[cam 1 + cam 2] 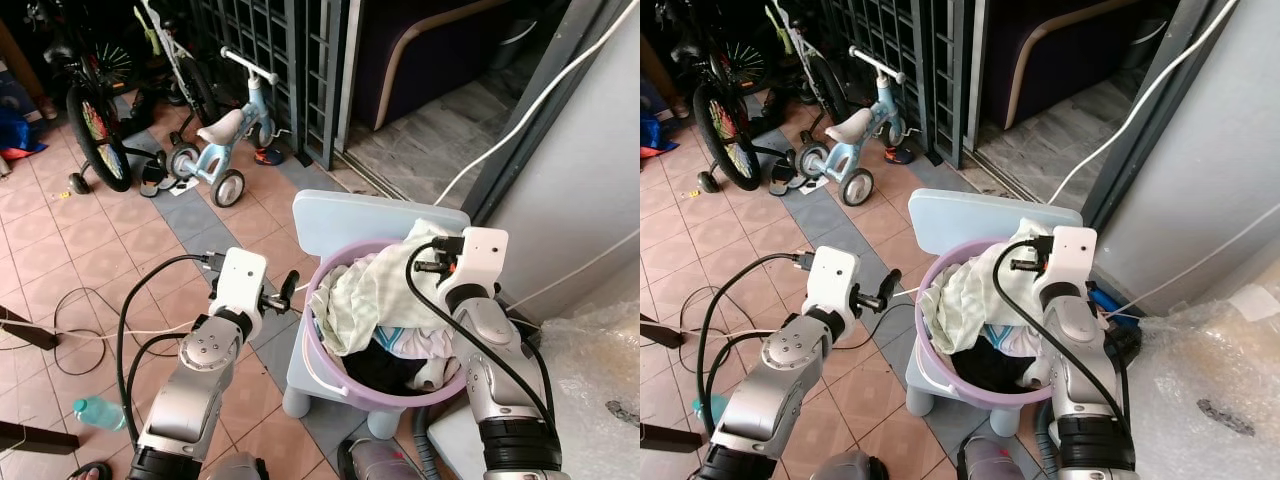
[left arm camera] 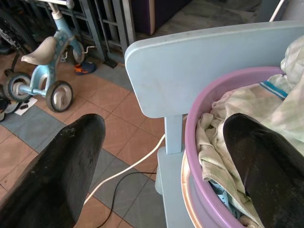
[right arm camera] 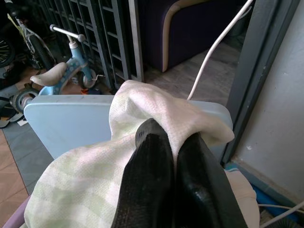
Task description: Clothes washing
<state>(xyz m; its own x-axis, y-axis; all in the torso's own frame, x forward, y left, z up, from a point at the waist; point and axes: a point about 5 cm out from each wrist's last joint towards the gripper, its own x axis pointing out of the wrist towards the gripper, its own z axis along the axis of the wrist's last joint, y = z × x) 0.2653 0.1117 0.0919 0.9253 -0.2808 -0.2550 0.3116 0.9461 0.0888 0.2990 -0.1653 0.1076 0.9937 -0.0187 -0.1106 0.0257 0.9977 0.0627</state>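
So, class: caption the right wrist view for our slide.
Right gripper pinches pale green checked cloth before a light blue chair back.

The left arm is reaching forward with its wrist level, and the left gripper (image 2: 161, 156) is holding its two black fingers (image 2: 57, 166) spread wide apart with nothing between them. The right arm is bending upward at the elbow, and the right gripper (image 3: 173, 156) is pressing its fingers (image 3: 149, 175) together, pinching a fold of pale cloth (image 3: 156, 111).

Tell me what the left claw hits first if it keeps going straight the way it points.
Probably the purple basin rim, with the blue chair backrest behind it; the left claw, open, is to the left of that rim. Depth is uncertain.
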